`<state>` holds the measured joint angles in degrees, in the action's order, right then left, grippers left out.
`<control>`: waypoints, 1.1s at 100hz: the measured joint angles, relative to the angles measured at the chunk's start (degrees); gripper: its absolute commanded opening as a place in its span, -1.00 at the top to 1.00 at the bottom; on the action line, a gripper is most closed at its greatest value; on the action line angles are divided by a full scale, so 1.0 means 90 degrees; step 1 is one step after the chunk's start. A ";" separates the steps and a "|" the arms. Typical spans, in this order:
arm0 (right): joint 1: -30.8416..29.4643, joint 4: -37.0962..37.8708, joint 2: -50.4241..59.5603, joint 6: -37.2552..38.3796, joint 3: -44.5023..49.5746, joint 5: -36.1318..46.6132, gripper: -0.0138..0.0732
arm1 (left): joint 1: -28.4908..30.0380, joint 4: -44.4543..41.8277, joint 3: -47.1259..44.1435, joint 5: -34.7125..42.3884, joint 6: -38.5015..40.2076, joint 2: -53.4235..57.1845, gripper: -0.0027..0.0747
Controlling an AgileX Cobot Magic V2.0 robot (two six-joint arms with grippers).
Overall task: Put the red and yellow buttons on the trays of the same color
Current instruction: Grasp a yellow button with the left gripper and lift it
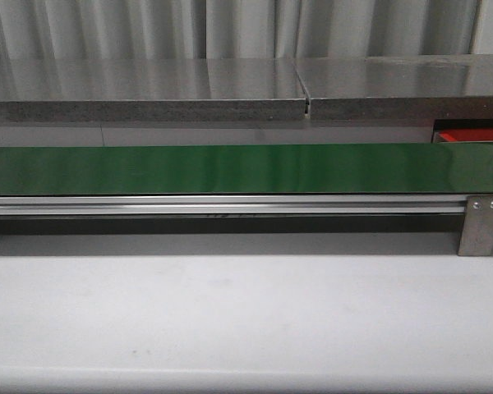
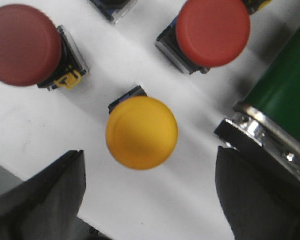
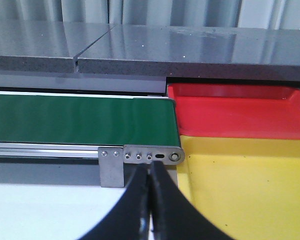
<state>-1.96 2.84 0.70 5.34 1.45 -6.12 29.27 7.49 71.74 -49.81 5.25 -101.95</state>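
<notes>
Left gripper (image 2: 147, 200): jaws spread wide apart, holding nothing; two dark fingers (image 2: 45, 195) stand either side of a gap over the white table (image 2: 35, 130).
Yellow button (image 2: 142, 132): domed cap, upright on the white table, centred just ahead of the gap between the left jaws, touching neither finger.
Red button, first (image 2: 22, 44): ahead of the left jaws and off to one side, beyond the yellow button; a yellow clip shows on its dark base.
Red button, second (image 2: 213, 31): ahead of the left jaws on the other side, near the belt end.
Green belt (image 2: 285, 95): beside one left finger, with its metal end bracket (image 2: 250, 127) close to that fingertip; it runs the width of the front view.
Right gripper (image 3: 150, 200): jaws pressed together, tips touching, nothing between them.
Yellow tray (image 3: 245, 185): just beside the right jaws, butting the belt's end.
Red tray (image 3: 230, 112): beyond the yellow tray, farther from the right jaws, touching it along one edge; no buttons seen in either tray.
Grey counter (image 1: 230, 86): behind the belt, well away from both jaws.
</notes>
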 measured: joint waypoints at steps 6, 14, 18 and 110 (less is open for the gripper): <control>0.0000 0.0000 0.0000 0.0000 0.0000 0.0000 0.95 | 0.0000 0.0000 0.0115 0.0016 0.0045 -0.0173 -0.44; 0.0000 0.0000 0.0000 0.0000 0.0000 0.0000 0.95 | 0.0000 0.0000 0.0259 0.0040 0.0084 -0.0377 -0.44; 0.0000 0.0000 0.0000 0.0000 0.0000 0.0000 0.95 | 0.0000 0.0000 0.0321 0.0053 0.0084 -0.0484 -0.44; 0.0000 0.0000 0.0000 0.0000 0.0000 0.0000 0.95 | 0.0025 0.0000 0.0584 -0.0077 0.0150 -0.0389 0.42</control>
<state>-1.96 2.84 0.70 5.34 1.45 -6.12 29.49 7.49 76.99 -50.50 6.60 -105.45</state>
